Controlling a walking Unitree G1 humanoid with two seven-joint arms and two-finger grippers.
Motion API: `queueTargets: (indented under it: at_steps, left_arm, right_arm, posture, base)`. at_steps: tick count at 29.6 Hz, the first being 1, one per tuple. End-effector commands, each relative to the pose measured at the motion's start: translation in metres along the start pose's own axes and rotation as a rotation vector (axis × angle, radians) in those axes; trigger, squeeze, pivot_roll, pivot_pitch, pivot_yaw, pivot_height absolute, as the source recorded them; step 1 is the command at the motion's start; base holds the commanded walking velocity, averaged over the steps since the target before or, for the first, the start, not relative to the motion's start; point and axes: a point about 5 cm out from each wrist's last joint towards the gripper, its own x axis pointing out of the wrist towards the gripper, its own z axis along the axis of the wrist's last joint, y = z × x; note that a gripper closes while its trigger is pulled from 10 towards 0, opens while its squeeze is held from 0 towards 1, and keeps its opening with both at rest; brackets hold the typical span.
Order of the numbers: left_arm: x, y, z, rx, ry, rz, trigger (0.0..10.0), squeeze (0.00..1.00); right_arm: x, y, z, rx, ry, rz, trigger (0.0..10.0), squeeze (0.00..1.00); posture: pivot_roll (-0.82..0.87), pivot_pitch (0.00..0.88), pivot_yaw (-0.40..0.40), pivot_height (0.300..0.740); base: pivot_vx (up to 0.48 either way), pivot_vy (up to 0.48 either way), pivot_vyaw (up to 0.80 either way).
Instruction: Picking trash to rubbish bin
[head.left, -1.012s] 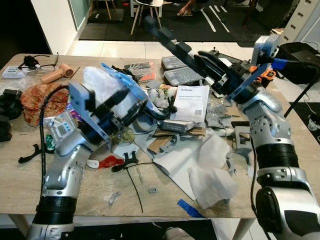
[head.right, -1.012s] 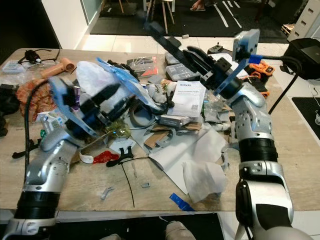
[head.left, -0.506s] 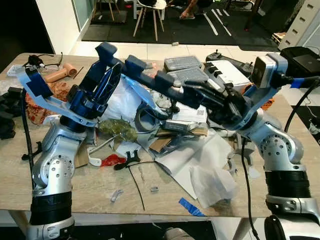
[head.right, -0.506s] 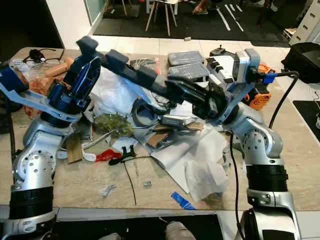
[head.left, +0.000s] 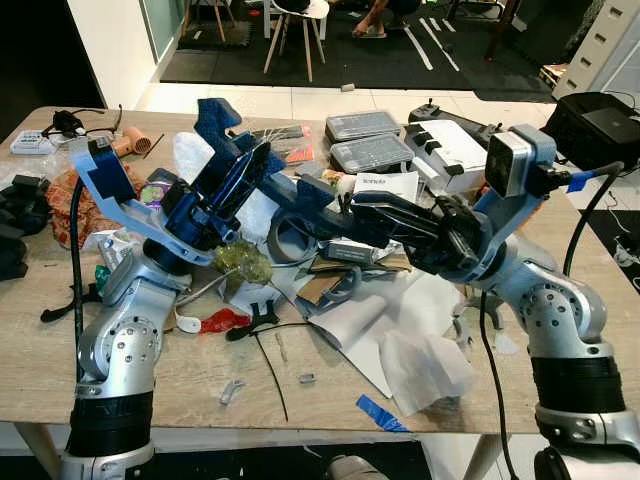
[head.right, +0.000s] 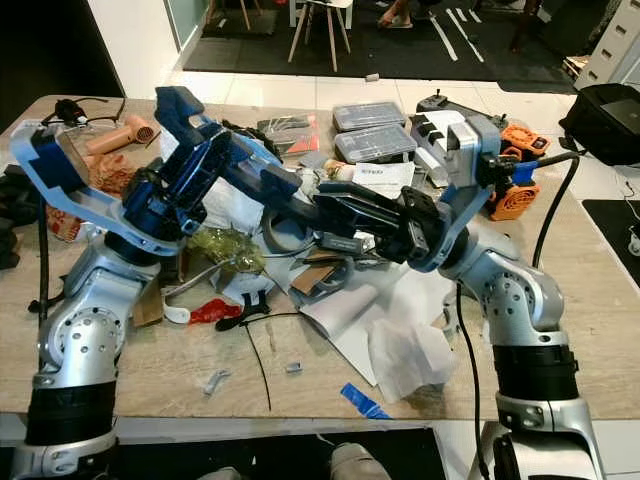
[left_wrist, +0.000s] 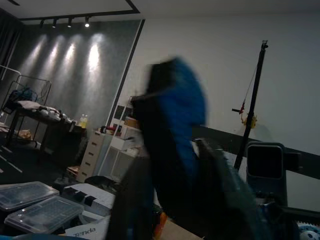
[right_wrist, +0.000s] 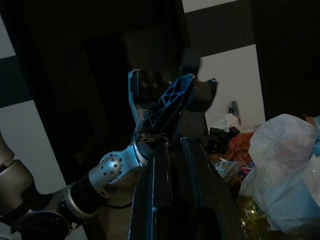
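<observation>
Left eye view: the counter (head.left: 40, 360) is strewn mid-way with a white bag (head.left: 255, 205), paper sheets (head.left: 400, 340) and a green wrapper (head.left: 243, 262). All look light, soft, best pinched at a fold. Left pincer (head.left: 235, 150) and right pincer (head.left: 290, 195) hover above, facing each other; their openings cannot be told.

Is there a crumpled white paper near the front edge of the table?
Yes, a crumpled white paper lies on the wooden table near its front edge, beside a strip of blue tape.
</observation>
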Motion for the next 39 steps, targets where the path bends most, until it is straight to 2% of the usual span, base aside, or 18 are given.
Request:
queueTargets:
  at_steps: [1, 10, 11, 12, 15, 16, 20, 21, 22, 23, 30, 35, 36, 37, 38, 39]
  left_arm:
    - [0.0, -0.004, -0.002, 0.013, 0.038, -0.022, 0.0, 0.0]
    - [-0.001, -0.005, -0.004, 0.017, 0.054, -0.027, 0.0, 0.0]
    - [0.0, -0.005, -0.004, 0.018, 0.055, -0.028, 0.0, 0.0]
    - [0.0, -0.005, -0.004, 0.02, 0.055, -0.027, 0.0, 0.0]
    - [0.0, -0.005, -0.003, 0.027, 0.058, -0.025, 0.0, 0.0]
    - [0.0, -0.003, -0.002, 0.045, 0.062, -0.013, 0.0, 0.0]
    - [-0.002, 0.003, 0.001, 0.07, 0.064, 0.015, 0.0, 0.0]
    - [-0.004, 0.004, 0.002, 0.077, 0.065, 0.021, 0.0, 0.0]
    - [-0.004, 0.004, 0.002, 0.077, 0.065, 0.021, 0.0, 0.0]
    - [-0.005, 0.005, 0.003, 0.083, 0.066, 0.025, 0.0, 0.0]
    - [-0.007, 0.008, 0.004, 0.122, 0.098, 0.039, 0.0, 0.0]
    - [-0.014, 0.012, 0.002, 0.198, 0.182, 0.048, 0.0, 0.0]
    - [-0.015, 0.014, 0.002, 0.214, 0.2, 0.049, 0.0, 0.0]
    - [-0.015, 0.014, 0.002, 0.214, 0.2, 0.049, 0.0, 0.0]
    - [-0.017, 0.015, 0.002, 0.224, 0.213, 0.05, 0.0, 0.0]
    - [-0.022, 0.02, 0.003, 0.247, 0.237, 0.069, 0.0, 0.0]
  right_arm:
    - [0.002, 0.002, 0.003, -0.021, 0.014, 0.003, 0.0, 0.0]
    - [0.002, -0.006, 0.002, -0.057, 0.026, -0.074, 0.0, 0.0]
    - [0.002, -0.009, 0.001, -0.068, 0.033, -0.098, 7.2, 0.0]
    - [0.002, -0.011, 0.001, -0.075, 0.037, -0.12, 10.0, 0.0]
    - [0.002, -0.014, 0.001, -0.082, 0.034, -0.144, 10.0, 0.0]
    - [0.0, -0.022, 0.003, -0.101, 0.029, -0.214, 10.0, 0.0]
    - [-0.007, -0.029, 0.003, -0.111, 0.043, -0.271, 10.0, 0.0]
    - [-0.009, -0.028, 0.002, -0.101, 0.049, -0.26, 10.0, 0.51]
    - [-0.009, -0.028, 0.002, -0.101, 0.049, -0.26, 10.0, 0.51]
    - [-0.012, -0.027, 0.002, -0.096, 0.056, -0.253, 10.0, 1.0]
    - [-0.023, -0.022, 0.0, -0.078, 0.086, -0.221, 10.0, 1.0]
    - [-0.038, -0.008, -0.013, -0.055, 0.258, -0.131, 10.0, 1.0]
    - [-0.041, -0.005, -0.015, -0.049, 0.286, -0.12, 10.0, 0.64]
    - [-0.041, -0.005, -0.015, -0.049, 0.286, -0.12, 10.0, 0.64]
    - [-0.043, -0.003, -0.017, -0.043, 0.304, -0.113, 10.0, 0.51]
    - [-0.045, -0.001, -0.019, -0.037, 0.321, -0.107, 10.0, 0.04]
  posture:
    - [-0.04, 0.0, -0.043, 0.74]
    - [-0.04, 0.0, -0.042, 0.74]
    - [-0.04, 0.0, -0.042, 0.74]
    - [-0.04, 0.0, -0.042, 0.74]
    - [-0.04, 0.0, -0.042, 0.74]
    - [-0.04, 0.0, -0.042, 0.74]
    - [-0.04, 0.0, -0.044, 0.74]
    - [-0.04, 0.0, -0.044, 0.74]
    - [-0.04, 0.0, -0.044, 0.74]
    - [-0.04, 0.0, -0.043, 0.74]
    - [-0.04, 0.0, -0.045, 0.74]
    - [-0.04, 0.0, -0.047, 0.74]
    - [-0.04, 0.0, -0.046, 0.74]
    - [-0.04, 0.0, -0.046, 0.74]
    - [-0.04, 0.0, -0.045, 0.74]
    - [-0.04, 0.0, -0.045, 0.74]
  base:
    - [0.0, 0.0, 0.0]
    - [0.0, 0.0, 0.0]
    - [0.0, 0.0, 0.0]
    - [0.0, 0.0, 0.0]
    - [0.0, 0.0, 0.0]
    - [0.0, 0.0, 0.0]
    - [0.0, 0.0, 0.0]
    - [0.0, 0.0, 0.0]
    - [0.0, 0.0, 0.0]
    - [0.0, 0.0, 0.0]
    - [0.0, 0.0, 0.0]
    - [0.0, 0.0, 0.0]
    - [0.0, 0.0, 0.0]
    - [0.0, 0.0, 0.0]
    - [0.0, 0.0, 0.0]
    - [0.0, 0.0, 0.0]
